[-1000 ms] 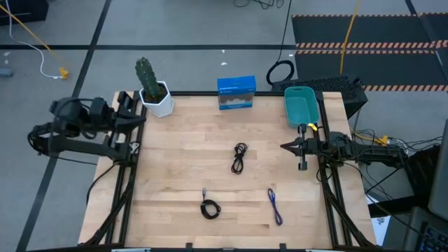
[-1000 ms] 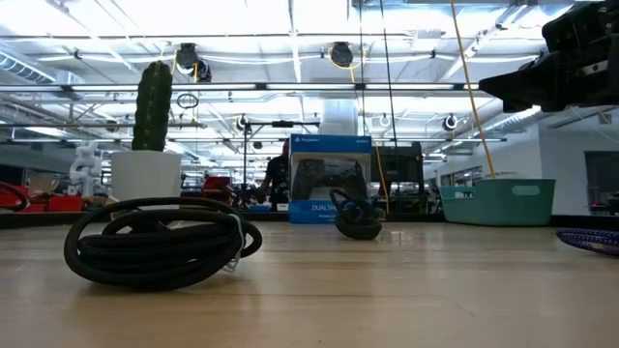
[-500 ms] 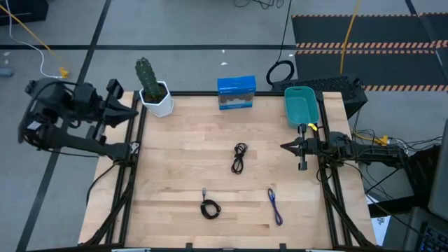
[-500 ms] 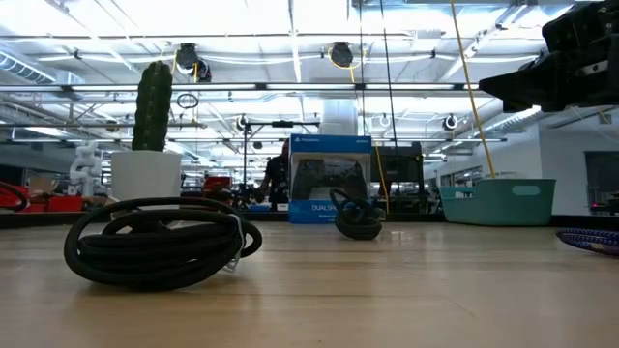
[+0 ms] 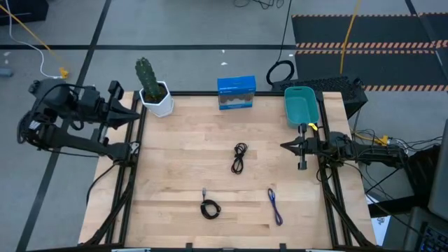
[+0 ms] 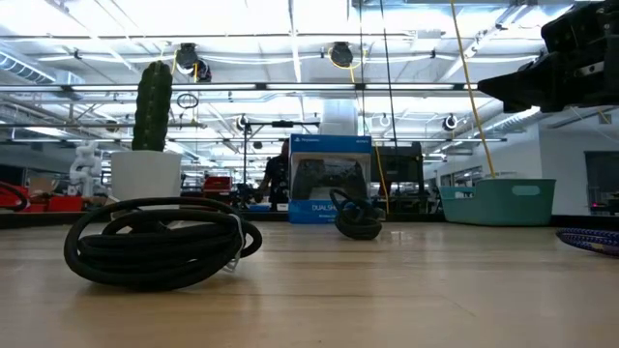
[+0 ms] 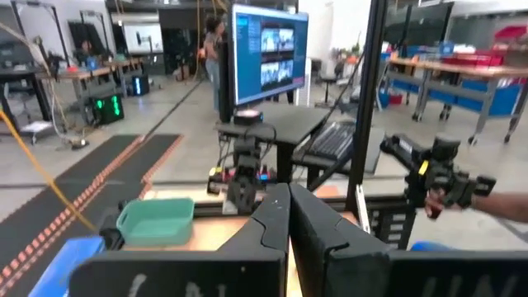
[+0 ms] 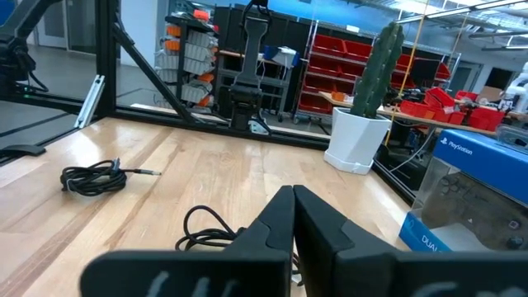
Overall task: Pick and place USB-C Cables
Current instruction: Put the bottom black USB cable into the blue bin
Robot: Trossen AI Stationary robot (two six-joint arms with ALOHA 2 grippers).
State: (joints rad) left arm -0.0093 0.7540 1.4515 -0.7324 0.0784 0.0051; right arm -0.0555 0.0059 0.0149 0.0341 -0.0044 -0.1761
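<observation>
In the low view the blue-purple cable (image 6: 592, 240) is cut off by the right edge, only its end showing. In the right wrist view, the right hand (image 8: 293, 206) hides part of the middle black cable (image 8: 210, 227). The cables' plugs are too small to make out from overhead.

Three USB-C cables on worktop (image 5: 175, 154): two black (image 5: 239, 157) (image 5: 209, 207), one blue-purple (image 5: 275, 206); one teal bin (image 5: 302, 105); one cactus pot (image 5: 155, 93); one blue box (image 5: 236, 92); two arms
</observation>
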